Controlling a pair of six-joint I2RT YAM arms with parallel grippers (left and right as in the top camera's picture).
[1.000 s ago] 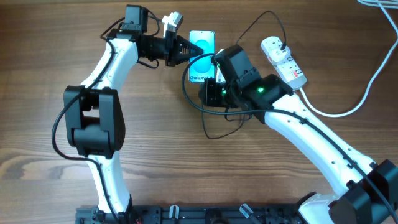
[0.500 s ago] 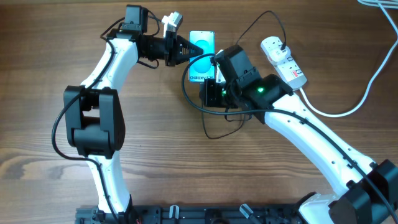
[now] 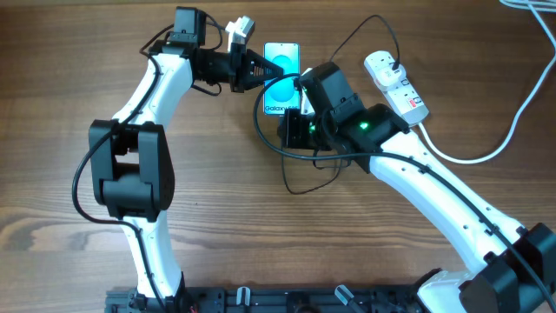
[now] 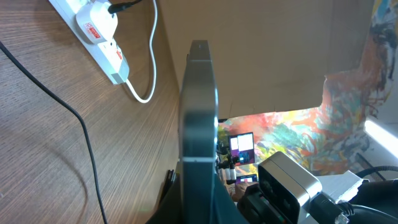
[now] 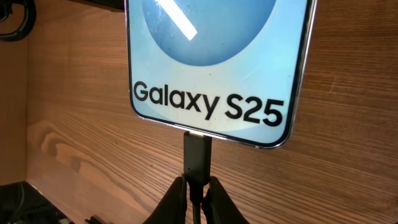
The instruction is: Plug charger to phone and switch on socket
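Observation:
The phone has a cyan screen reading "Galaxy S25" and is held above the wooden table. My left gripper is shut on the phone's left edge; the left wrist view shows the phone edge-on between the fingers. My right gripper is shut on the charger's black connector, whose tip sits at the phone's bottom port. The thin black charger cable loops across the table and runs to the socket, a white power strip at the upper right, also in the left wrist view.
A thick white cord runs from the power strip to the right edge of the table. A black rail lies along the front edge. My right arm crosses the table's right half.

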